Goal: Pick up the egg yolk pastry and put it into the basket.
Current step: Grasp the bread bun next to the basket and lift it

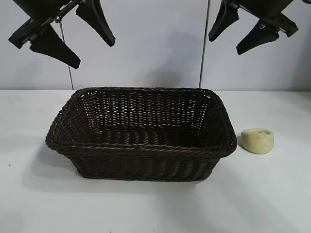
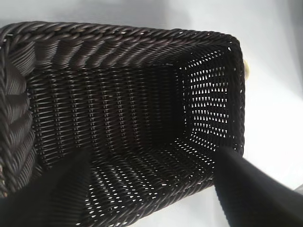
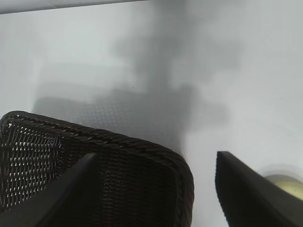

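Note:
The dark brown wicker basket (image 1: 141, 133) stands in the middle of the white table with nothing in it. The pale yellow egg yolk pastry (image 1: 258, 141) sits on the table just right of the basket, apart from it. My left gripper (image 1: 92, 53) hangs open high above the basket's left end. My right gripper (image 1: 224, 44) hangs open high above the basket's right end, up and left of the pastry. The left wrist view looks down into the basket (image 2: 118, 109). The right wrist view shows a basket corner (image 3: 142, 161) and an edge of the pastry (image 3: 286, 183).
A thin vertical rod (image 1: 204, 43) rises behind the basket on the right and another (image 1: 68, 63) on the left. Bare white tabletop (image 1: 155, 204) lies in front of the basket.

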{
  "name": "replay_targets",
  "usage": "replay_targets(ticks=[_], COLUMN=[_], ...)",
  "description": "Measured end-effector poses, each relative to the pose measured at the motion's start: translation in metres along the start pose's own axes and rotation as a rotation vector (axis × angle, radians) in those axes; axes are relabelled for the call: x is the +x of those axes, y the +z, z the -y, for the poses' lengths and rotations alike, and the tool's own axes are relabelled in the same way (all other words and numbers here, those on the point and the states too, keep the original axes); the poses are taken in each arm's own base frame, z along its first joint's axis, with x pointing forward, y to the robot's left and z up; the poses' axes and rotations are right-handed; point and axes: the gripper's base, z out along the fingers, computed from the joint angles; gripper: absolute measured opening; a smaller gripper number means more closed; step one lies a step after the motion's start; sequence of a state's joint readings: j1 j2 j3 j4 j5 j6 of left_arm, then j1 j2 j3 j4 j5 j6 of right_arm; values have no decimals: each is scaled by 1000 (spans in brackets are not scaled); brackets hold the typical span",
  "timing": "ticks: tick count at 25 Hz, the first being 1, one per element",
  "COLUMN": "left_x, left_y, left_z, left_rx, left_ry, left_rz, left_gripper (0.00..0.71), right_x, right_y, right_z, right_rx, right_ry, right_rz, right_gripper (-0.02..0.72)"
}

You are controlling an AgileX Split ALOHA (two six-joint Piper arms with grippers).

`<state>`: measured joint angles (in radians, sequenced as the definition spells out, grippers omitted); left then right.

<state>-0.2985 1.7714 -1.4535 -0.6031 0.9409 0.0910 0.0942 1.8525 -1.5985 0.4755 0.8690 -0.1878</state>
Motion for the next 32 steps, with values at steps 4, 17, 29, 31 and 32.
replay_targets(ticks=[4,17,29,31,32], left_x=[0,0,0,0,0], left_y=[0,0,0,0,0], left_z=[-1,-1,-1,-1,-1], left_rx=[-12,-14,-14,-14,-14], left_ry=[9,12,11,11,11], left_rz=[-2,-3,-3,-3,-3], left_gripper=[532,532,532,532,532], right_x=[4,16,53,58,60], right_y=[0,-15,12,26,32], right_z=[1,42,72,79,81], right_rx=[7,149,200,202,202], right_ry=[-12,45,95,107,113], right_rz=[-45,-206,-337,-372,-380], right_gripper=[496,496,496,496,496])
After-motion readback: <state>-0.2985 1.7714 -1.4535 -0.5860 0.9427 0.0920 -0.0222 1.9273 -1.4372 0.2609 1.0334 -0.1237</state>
